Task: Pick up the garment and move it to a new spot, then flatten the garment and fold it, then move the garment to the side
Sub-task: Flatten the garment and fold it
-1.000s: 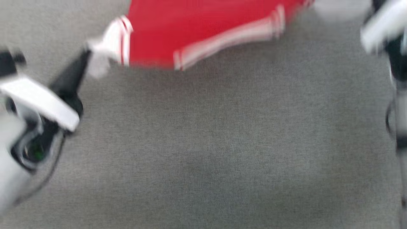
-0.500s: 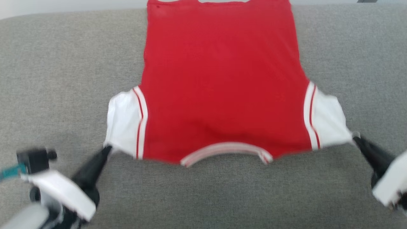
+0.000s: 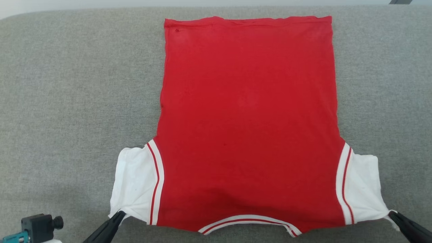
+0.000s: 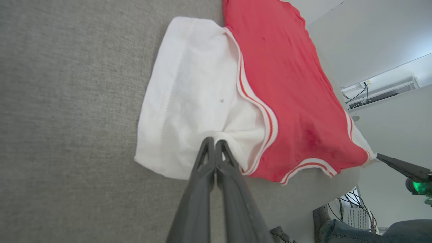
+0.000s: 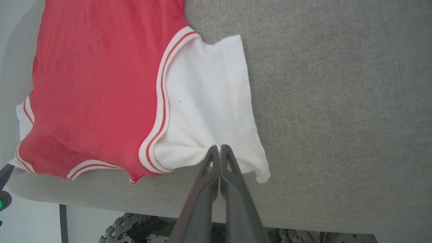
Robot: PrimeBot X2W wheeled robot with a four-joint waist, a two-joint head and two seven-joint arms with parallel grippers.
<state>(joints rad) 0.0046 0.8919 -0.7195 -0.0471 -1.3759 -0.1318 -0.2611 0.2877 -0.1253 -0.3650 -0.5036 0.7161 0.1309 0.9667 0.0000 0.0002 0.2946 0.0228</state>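
Observation:
The garment [image 3: 248, 118], a red jersey shirt with white short sleeves and striped trim, lies flat on the grey table [image 3: 67, 101], collar nearest me and hem at the far side. My left gripper [image 3: 119, 214] is shut on the near corner of the left white sleeve [image 4: 189, 94]; in the left wrist view its tip [image 4: 213, 141] pinches bunched cloth. My right gripper [image 3: 393, 213] is shut on the near corner of the right white sleeve [image 5: 209, 101], its tip [image 5: 219, 148] gathering the fabric. Lettering is not visible on the upward side.
The grey fabric-covered table extends on both sides of the shirt. A small black camera mount [image 3: 40, 226] shows at the lower left. Beyond the table's near edge a wheeled base [image 5: 135, 229] and cables [image 4: 347, 212] show below.
I have pulled the shirt nearer, so the whole shirt now shows. The shirt has been drawn out flat and lengthwise, with both grippers still pinching the sleeve corners.

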